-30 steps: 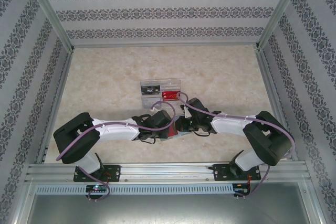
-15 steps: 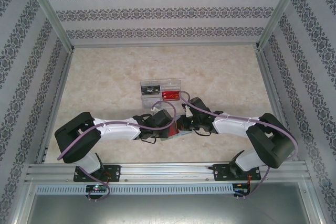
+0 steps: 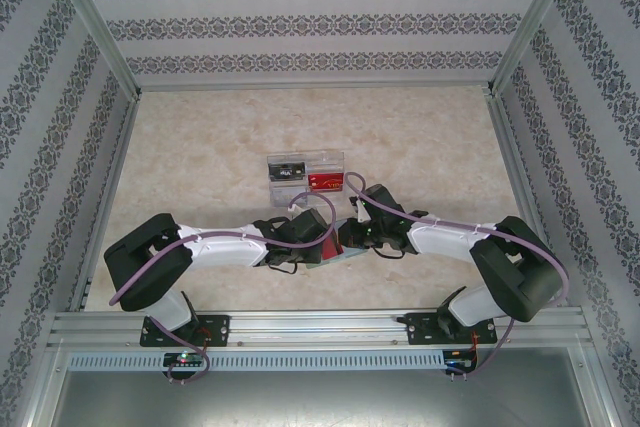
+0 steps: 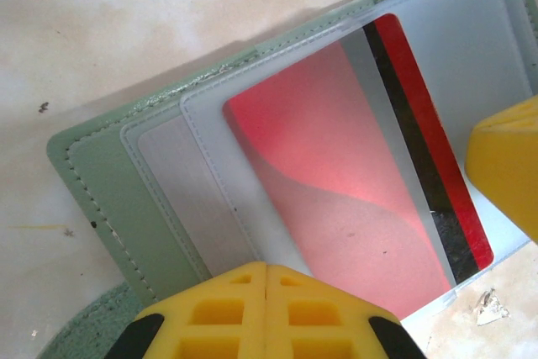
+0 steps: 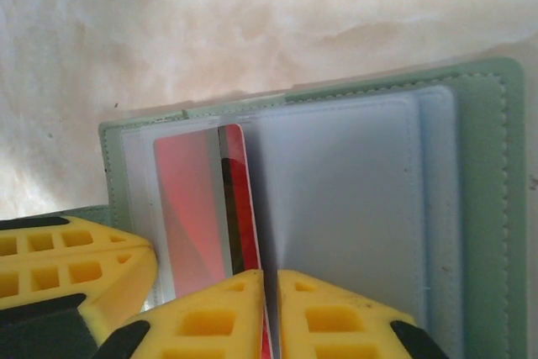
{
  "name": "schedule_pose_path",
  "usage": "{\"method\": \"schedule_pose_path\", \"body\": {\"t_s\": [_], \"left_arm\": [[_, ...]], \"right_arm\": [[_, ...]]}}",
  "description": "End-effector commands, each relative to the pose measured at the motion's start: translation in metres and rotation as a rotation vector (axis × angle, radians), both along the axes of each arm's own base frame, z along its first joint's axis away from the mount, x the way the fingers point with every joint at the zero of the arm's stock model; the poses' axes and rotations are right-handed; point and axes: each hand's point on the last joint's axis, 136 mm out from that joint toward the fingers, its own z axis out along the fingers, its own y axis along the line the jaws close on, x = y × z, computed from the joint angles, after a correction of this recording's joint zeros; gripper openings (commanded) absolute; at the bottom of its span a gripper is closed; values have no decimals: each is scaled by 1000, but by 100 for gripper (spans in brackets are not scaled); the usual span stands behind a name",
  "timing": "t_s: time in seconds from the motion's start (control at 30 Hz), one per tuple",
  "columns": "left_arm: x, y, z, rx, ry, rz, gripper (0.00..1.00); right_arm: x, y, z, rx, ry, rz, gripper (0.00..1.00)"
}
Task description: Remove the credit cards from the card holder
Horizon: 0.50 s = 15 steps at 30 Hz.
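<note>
The grey-green card holder [image 4: 101,182] [image 5: 492,191] lies open on the table, its clear sleeves facing up. A red credit card [image 4: 336,174] [image 5: 189,208] with a black stripe sticks partly out of one sleeve. My right gripper [image 5: 269,287] is slightly open at this card's edge, and the card stands edge-on between the yellow fingers. My left gripper [image 4: 266,279] is shut, its tips resting on the clear sleeve beside the card. From above, both grippers [image 3: 322,247] [image 3: 343,239] meet over the holder [image 3: 347,255] near the table's front middle.
A clear divided tray [image 3: 305,175] stands just beyond the grippers, with another red card [image 3: 322,183] and a dark item [image 3: 287,171] in it. Patterned walls and metal rails enclose the beige table [image 3: 200,147].
The right arm has drawn back slightly to the right, and a little more of the holder shows between the grippers. The left arm has hardly moved.
</note>
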Motion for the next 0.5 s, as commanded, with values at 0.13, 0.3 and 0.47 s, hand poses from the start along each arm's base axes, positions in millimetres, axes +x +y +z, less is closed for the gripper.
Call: {"method": "schedule_pose_path", "body": {"t_s": [0.13,0.3,0.47], "left_arm": [[-13,16,-19,104,55,-8,0],[-13,15,-19,100,55,-10,0],[-14,16,-20,101,56,-9,0]], "right_arm": [[3,9,8,39,-23,34,21],[4,11,2,30,-7,46,22],[3,14,-2,36,6,52,22]]}}
